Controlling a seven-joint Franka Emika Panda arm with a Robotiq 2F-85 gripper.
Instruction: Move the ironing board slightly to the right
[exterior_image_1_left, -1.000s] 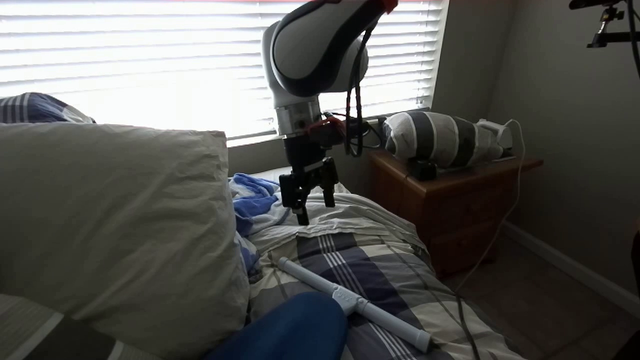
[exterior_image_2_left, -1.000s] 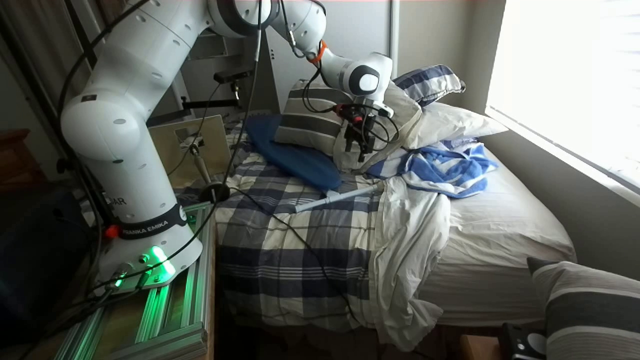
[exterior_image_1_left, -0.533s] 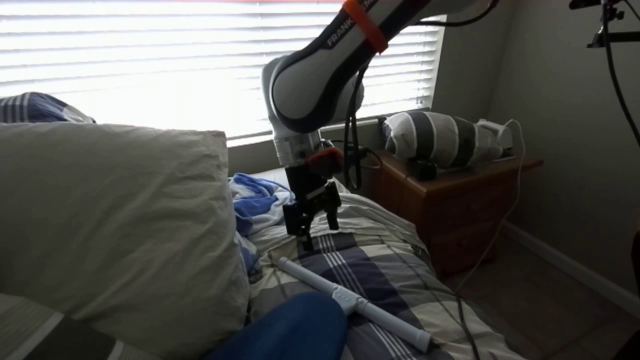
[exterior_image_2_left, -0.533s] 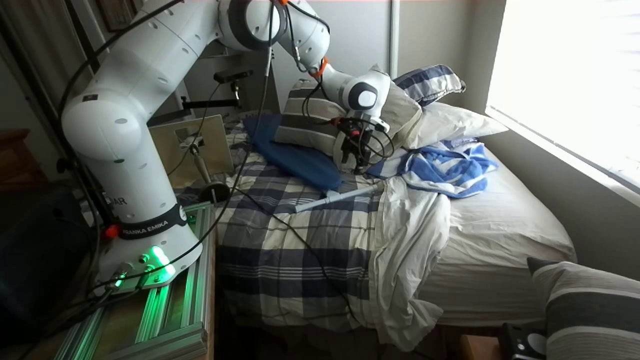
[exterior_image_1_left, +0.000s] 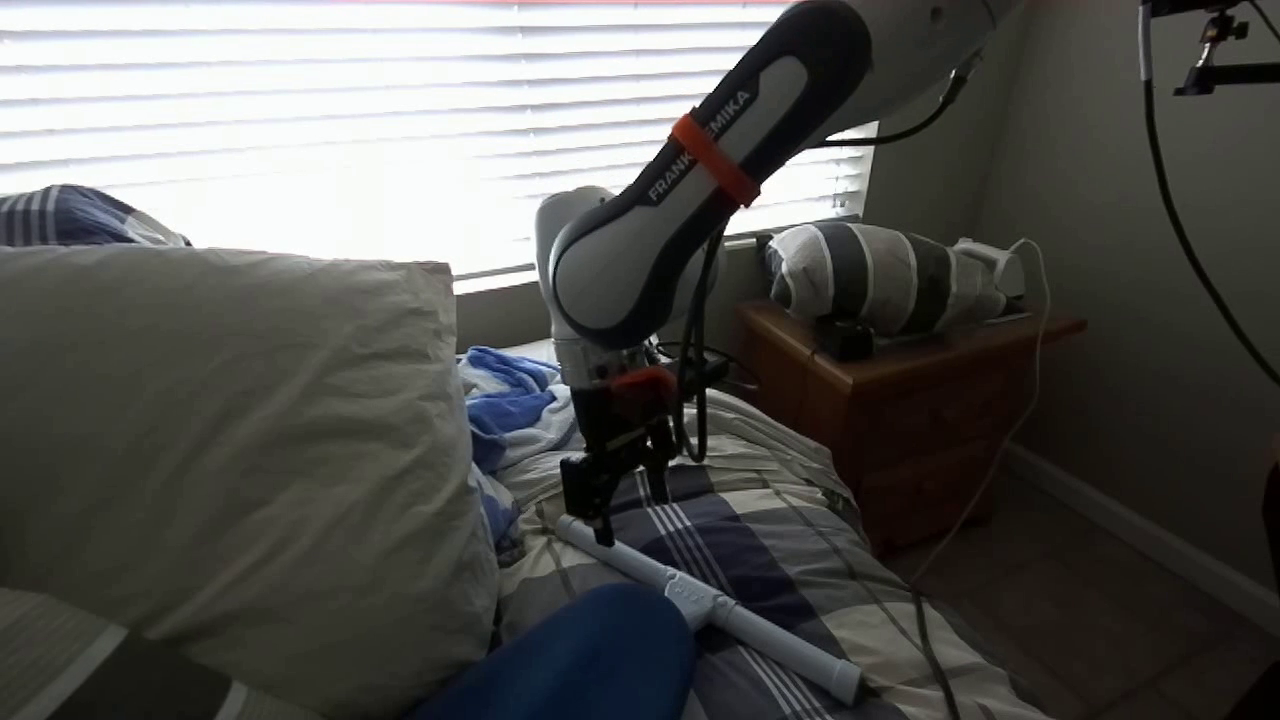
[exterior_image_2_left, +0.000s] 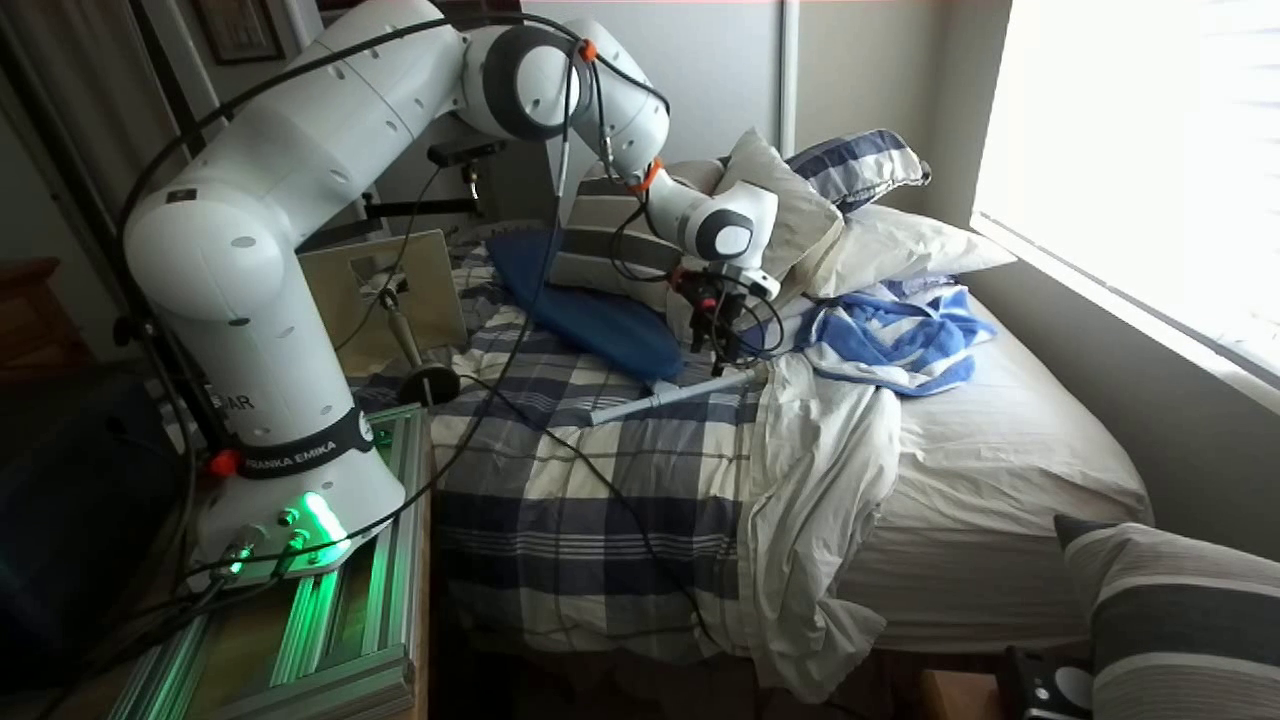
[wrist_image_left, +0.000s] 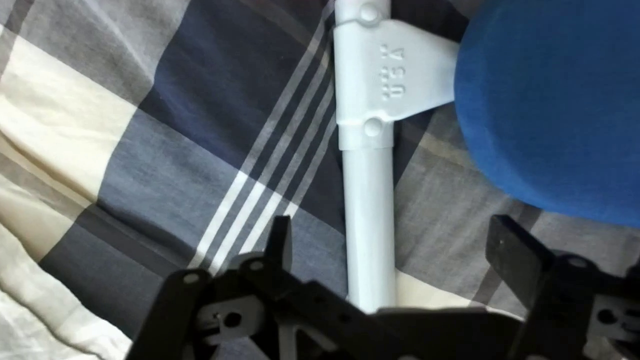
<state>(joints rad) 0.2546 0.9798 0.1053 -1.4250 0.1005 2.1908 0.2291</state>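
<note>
The ironing board is a long blue padded board (exterior_image_1_left: 580, 660) lying on the bed, with a white T-shaped foot bar (exterior_image_1_left: 790, 645) at its rounded end. In an exterior view the blue board (exterior_image_2_left: 610, 335) runs back beside the pillows, and its foot bar (exterior_image_2_left: 640, 405) lies across the bedcover. My gripper (exterior_image_1_left: 632, 520) is open and empty, pointing down over the bar's window-side end; it also shows there (exterior_image_2_left: 708, 360). In the wrist view the bar (wrist_image_left: 370, 210) runs between the open fingers (wrist_image_left: 390, 222), and the blue board (wrist_image_left: 560, 110) is at right. Contact cannot be told.
A plaid bedcover (exterior_image_1_left: 800, 560) lies under the board. A big off-white pillow (exterior_image_1_left: 230, 450) stands close beside it. A blue and white towel (exterior_image_2_left: 890, 340) lies toward the window. A dark cable (exterior_image_2_left: 600, 480) crosses the bed. A wooden nightstand (exterior_image_1_left: 900, 380) stands beyond the bed.
My gripper has moved down from well above the bed to the window-side end of the white foot bar, staying open. The board and bar have not moved.
</note>
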